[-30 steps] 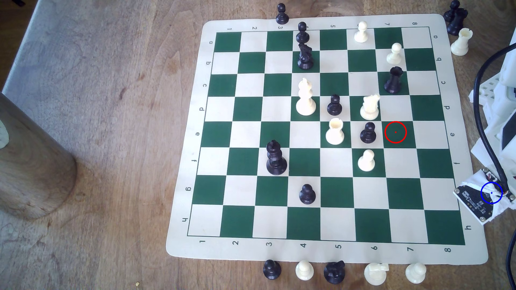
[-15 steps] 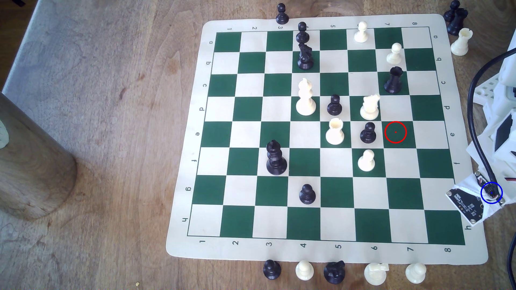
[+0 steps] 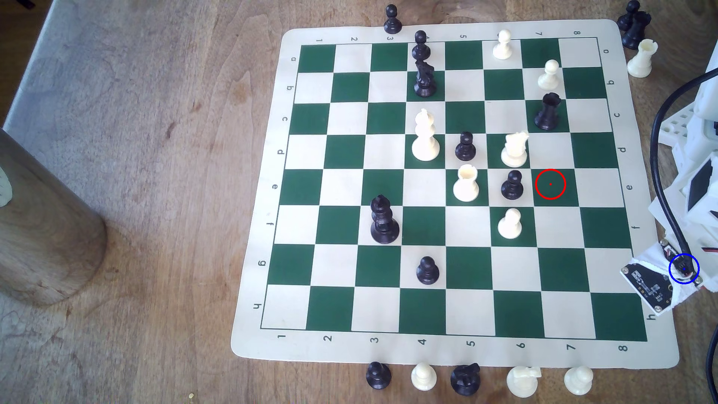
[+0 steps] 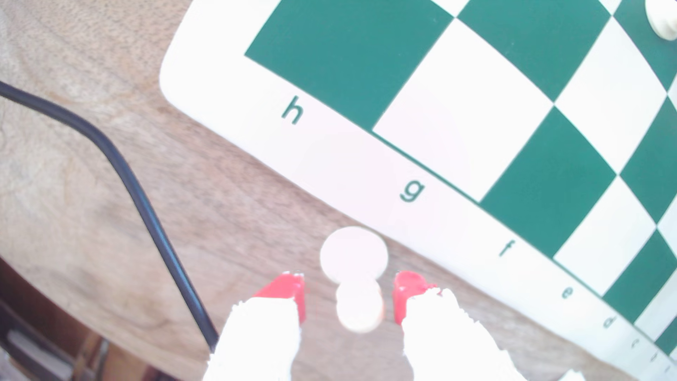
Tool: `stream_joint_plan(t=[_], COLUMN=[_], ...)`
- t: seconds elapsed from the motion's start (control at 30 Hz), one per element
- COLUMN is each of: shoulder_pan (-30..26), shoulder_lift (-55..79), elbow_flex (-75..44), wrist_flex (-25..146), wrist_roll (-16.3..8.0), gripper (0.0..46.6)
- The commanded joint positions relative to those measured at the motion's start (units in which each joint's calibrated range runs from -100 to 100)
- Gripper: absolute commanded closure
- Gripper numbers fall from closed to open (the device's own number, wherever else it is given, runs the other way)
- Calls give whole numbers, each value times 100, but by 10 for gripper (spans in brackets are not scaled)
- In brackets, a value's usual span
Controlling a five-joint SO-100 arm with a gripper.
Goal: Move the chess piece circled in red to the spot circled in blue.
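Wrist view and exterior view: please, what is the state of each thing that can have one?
white pawn: standing on bare wood beside the mat, free of both jaws.
gripper: jaws open, one on each side of the pawn.
red-ringed square: empty.
black cable: lying curved on the wood.

White arm (image 3: pixel 695 182) bends in from the exterior view's right edge, wrist pitched downward. Gripper (image 4: pixel 350 298) is spread, its red-tipped fingers (image 4: pixel 289 293) apart with a clear gap on each side (neither pad touching anything). Wrist camera board (image 3: pixel 648 285) faces up at the arm's low end.
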Motion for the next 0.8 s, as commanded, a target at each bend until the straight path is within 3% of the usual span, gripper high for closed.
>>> stream_joint_plan(t=[0.0, 0.23, 0.77], shoulder_pan=[-23, 16, 767], shoulder_lift=[47, -29, -572], elbow_flex=[-11, 62, -782], wrist_flex=[-48, 116, 1770], wrist_roll=[29, 117, 542], gripper=[301, 239, 232])
